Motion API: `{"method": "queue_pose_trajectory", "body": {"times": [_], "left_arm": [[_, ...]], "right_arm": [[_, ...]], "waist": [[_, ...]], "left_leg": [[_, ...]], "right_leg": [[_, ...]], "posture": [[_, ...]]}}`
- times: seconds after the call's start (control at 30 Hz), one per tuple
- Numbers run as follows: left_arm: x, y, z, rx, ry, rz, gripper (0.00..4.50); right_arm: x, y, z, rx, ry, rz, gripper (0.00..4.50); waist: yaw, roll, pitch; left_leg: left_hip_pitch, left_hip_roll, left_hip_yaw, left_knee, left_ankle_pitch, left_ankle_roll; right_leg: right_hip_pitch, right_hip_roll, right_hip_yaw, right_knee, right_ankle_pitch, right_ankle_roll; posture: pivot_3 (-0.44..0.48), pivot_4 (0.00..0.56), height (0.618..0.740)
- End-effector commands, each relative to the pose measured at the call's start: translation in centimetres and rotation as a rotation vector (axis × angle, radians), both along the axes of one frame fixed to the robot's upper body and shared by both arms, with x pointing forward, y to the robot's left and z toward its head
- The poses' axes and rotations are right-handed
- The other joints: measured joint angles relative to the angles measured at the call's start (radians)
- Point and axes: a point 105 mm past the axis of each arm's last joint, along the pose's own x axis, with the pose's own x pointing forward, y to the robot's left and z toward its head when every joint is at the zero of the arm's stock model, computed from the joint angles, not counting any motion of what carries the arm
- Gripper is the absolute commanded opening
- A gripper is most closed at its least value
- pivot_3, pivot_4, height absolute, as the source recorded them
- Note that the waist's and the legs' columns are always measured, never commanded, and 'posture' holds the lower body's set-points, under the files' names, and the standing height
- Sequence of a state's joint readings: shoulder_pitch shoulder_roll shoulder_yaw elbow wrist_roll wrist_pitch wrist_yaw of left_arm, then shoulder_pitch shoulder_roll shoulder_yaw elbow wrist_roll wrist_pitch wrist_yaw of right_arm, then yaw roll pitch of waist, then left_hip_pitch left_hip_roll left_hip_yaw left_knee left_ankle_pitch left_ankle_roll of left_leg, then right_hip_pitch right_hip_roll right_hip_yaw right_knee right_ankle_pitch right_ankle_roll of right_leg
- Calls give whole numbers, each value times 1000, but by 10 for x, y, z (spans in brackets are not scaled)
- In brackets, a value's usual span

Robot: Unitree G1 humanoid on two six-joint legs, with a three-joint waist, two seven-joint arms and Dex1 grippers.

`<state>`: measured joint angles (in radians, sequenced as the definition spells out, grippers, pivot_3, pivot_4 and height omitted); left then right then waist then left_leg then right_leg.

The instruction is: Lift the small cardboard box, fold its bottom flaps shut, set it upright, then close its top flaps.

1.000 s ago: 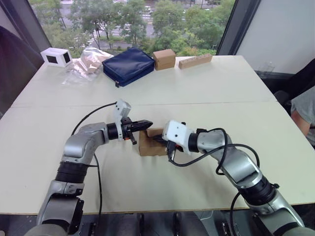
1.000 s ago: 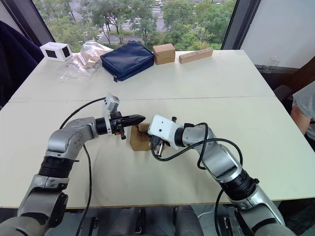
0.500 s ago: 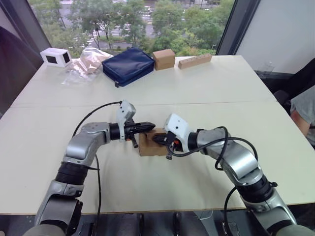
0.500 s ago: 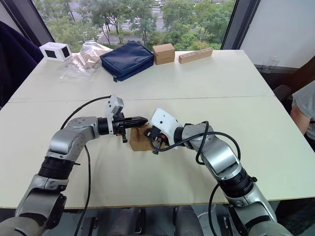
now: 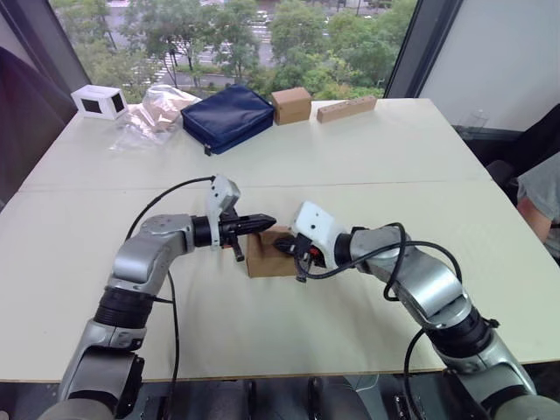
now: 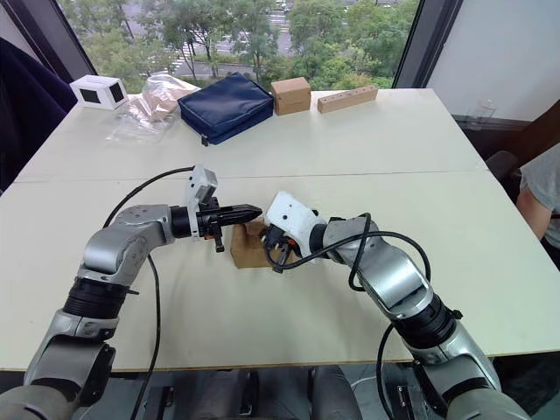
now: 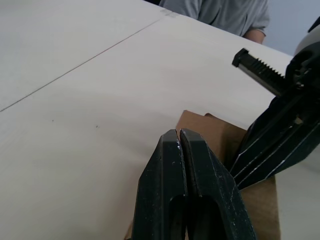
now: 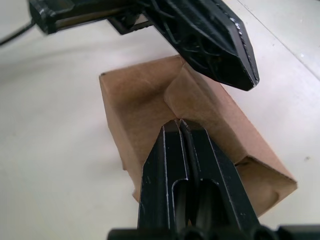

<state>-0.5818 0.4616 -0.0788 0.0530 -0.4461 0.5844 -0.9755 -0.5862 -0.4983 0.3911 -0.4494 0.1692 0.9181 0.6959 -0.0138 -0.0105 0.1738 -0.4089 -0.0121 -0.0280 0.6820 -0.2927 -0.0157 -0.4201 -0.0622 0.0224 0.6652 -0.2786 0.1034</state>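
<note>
Over the last second your right gripper [image 5: 282,246] has stayed at the small cardboard box [image 5: 268,257] with its tip over the box's top, while your left gripper [image 5: 268,221] has edged forward to meet it from the other side; the box itself has not shifted, standing on the table [image 5: 367,166] in its middle, well back from the near edge. Both sets of jaws are pressed closed on nothing, so you are using them as pushers rather than clamps. In the right wrist view a top flap [image 8: 197,105] is angled down into the opening, with the left tip just above it and the right tip at the flap's edge. I judge this to be the last step, the top flaps being pressed shut (the box already stands upright), though the flap is not yet flat. The opening shows nothing inside the box, as far as the flaps let you see. Along the far edge lie a blue pouch [image 5: 227,116], a crumpled clear bag [image 5: 153,111] and another brown carton [image 5: 291,104]; their contents cannot be made out.
</note>
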Motion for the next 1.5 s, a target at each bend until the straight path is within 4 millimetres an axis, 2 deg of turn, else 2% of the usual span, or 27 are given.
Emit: {"method": "queue_pose_trajectory", "body": {"times": [0.03, 0.47, 0.73, 0.9, 1.07, 1.2, 1.33, 1.5], "left_arm": [[1, 3, 10, -27, -25, 10, 39], [-8, -3, 12, 43, -80, -56, 39], [-10, -1, 2, 119, -100, -74, 39], [-13, -1, -9, 176, -109, -96, 39], [-9, 3, -19, 224, -126, -79, 39], [-7, 2, -2, 118, -111, -53, 39], [-9, 4, 24, 14, -103, -29, 39], [-14, 8, 30, 24, -108, -13, 39]], "right_arm": [[-1, 3, 9, 4, -52, 23, 0], [7, 2, 15, 28, -62, -32, 0], [-9, 5, 17, 72, 0, 44, 0], [-15, -4, 22, 116, 41, 45, 0], [-7, -20, 29, 159, 62, -18, 0], [1, -27, 37, 199, 50, -54, 0], [7, -28, 35, 194, 28, -71, 0], [11, -21, 34, 195, 8, -56, 0]], "waist": [[0, 0, 0], [0, 0, 0], [1, 0, 0], [2, 0, 0], [2, 0, 0], [2, 0, 0], [0, 0, 0], [-1, 0, 0]], "left_leg": [[0, 0, 0, 0, 0, 0], [0, 0, 0, 0, 0, 0], [0, 0, 0, 0, 0, 0], [0, 0, 0, 0, 0, 0], [0, 0, 0, 0, 0, 0], [0, 0, 0, 0, 0, 0], [0, 0, 0, 0, 0, 0], [0, 0, 0, 0, 0, 0]], "right_leg": [[0, 0, 0, 0, 0, 0], [0, 0, 0, 0, 0, 0], [0, 0, 0, 0, 0, 0], [0, 0, 0, 0, 0, 0], [0, 0, 0, 0, 0, 0], [0, 0, 0, 0, 0, 0], [0, 0, 0, 0, 0, 0], [0, 0, 0, 0, 0, 0]], "posture": [[0, 150, 740], [0, 150, 740], [0, 150, 740], [0, 150, 740], [0, 150, 740], [0, 150, 740], [0, 150, 740], [0, 150, 740]]}}
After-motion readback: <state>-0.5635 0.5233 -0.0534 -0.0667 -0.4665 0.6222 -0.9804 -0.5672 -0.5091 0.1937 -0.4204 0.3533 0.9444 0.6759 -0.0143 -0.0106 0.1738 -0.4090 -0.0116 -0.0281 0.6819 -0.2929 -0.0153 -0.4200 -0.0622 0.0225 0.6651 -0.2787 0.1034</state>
